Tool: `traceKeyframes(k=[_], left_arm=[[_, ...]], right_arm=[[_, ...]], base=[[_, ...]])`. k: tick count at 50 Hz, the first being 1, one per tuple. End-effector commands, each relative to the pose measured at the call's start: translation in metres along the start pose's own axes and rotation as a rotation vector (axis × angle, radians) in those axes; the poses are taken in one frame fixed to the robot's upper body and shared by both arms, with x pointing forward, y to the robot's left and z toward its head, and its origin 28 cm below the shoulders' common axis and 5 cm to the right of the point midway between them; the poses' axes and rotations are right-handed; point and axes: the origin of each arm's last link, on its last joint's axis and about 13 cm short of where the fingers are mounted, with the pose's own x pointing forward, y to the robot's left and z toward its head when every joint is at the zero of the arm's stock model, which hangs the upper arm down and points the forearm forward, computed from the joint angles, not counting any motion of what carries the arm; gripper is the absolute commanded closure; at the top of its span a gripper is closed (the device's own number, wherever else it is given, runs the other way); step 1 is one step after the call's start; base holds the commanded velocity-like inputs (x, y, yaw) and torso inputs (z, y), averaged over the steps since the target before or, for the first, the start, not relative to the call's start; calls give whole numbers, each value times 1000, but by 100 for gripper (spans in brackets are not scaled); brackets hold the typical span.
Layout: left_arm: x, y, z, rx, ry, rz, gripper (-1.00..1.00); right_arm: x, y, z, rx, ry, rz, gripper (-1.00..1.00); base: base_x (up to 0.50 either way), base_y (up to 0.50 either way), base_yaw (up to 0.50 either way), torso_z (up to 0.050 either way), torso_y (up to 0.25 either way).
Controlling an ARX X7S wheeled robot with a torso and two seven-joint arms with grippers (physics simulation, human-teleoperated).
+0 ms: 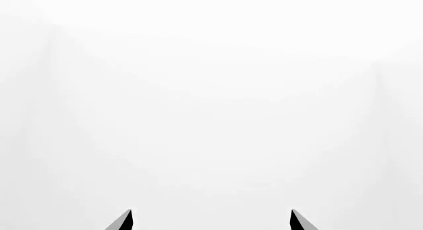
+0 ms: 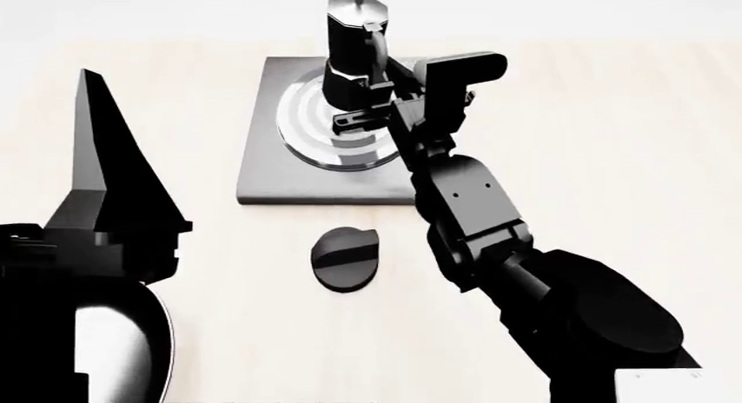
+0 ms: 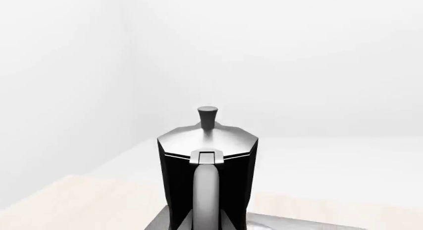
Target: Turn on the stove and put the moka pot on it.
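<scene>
The moka pot (image 2: 351, 51), black and faceted with a silver knobbed lid, stands upright over the ring burner (image 2: 304, 125) of the dark-grey stove plate (image 2: 261, 179). I cannot tell whether its base touches the burner. My right gripper (image 2: 368, 116) is shut on the pot's side handle (image 3: 207, 200), with a finger against each side of it. The black round knob (image 2: 346, 258) lies on the table in front of the plate. My left gripper (image 1: 210, 217) is open and empty, facing a blank white wall. One of its fingers (image 2: 104, 151) rises at the left of the head view.
The light wooden table (image 2: 603, 160) spreads around the stove. A shiny rounded thing with a dark rim (image 2: 128, 351) shows at the lower left, partly hidden by my left arm. My right arm (image 2: 545, 290) crosses the table's right front.
</scene>
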Motion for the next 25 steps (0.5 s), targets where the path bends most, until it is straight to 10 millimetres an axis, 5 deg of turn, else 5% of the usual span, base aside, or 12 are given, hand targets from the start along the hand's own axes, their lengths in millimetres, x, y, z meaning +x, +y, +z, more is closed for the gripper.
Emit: traceKeyframes(k=[1,25], left_arm=[[0,0,1,-1,-2,1,-100],[-2,1,0,-22,-17,11,-100]], right_arm=[[5,4,8,-15,-43,27,100],[1,2,1,-38,-15,14,100]], base=[[0,0,0,2,-96],[0,0,0,0,-12]])
